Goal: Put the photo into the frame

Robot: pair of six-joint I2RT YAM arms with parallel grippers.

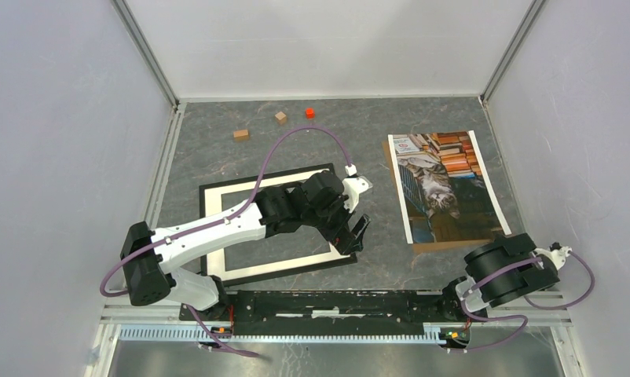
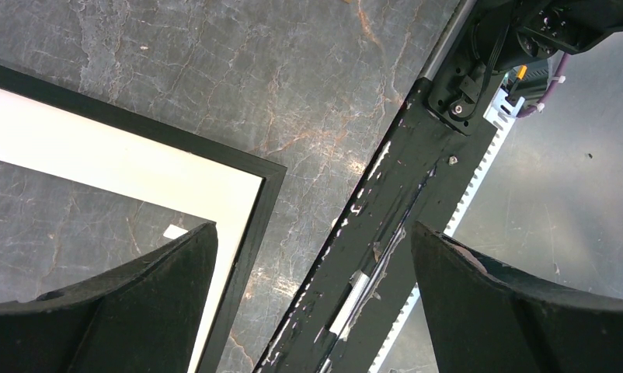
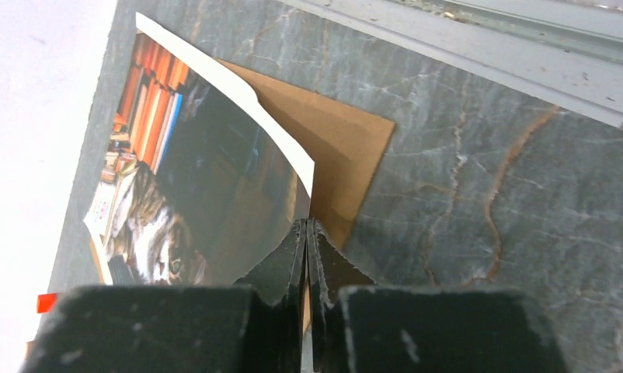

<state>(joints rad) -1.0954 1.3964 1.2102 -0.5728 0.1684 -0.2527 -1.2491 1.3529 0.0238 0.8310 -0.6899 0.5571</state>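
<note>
- On the grey marbled table (image 1: 210, 149), toward its near left, lies the large thin-edged black rectangular picture frame (image 2: 137, 125). It lies flat with its white mat border (image 2: 99, 155) showing. Only grey surface shows through the opening, so I judge nothing is loaded yet.
- Toward the right edge of the table, well apart from the frame, is the glossy printed photo of a cat beside stacked books (image 1: 445, 188). Most of it rests on a brown cardboard backing sheet (image 3: 347, 148), but its near right corner curls up off the sheet.
- My right gripper (image 3: 306, 225) has its fingers pressed together on that raised corner, so it is pinching the photo.
- My left gripper (image 1: 355, 234) hangs spread wide over the frame's near right corner, holding nothing.
- Along the far edge of the table sit two small wooden blocks (image 1: 241, 134) and a small orange-red cube (image 1: 309, 112), away from the work.
- Progress as I judge it: the grasp looks made. Still left are the lift, the carry across to the frame and seating the photo behind the mat.
</note>
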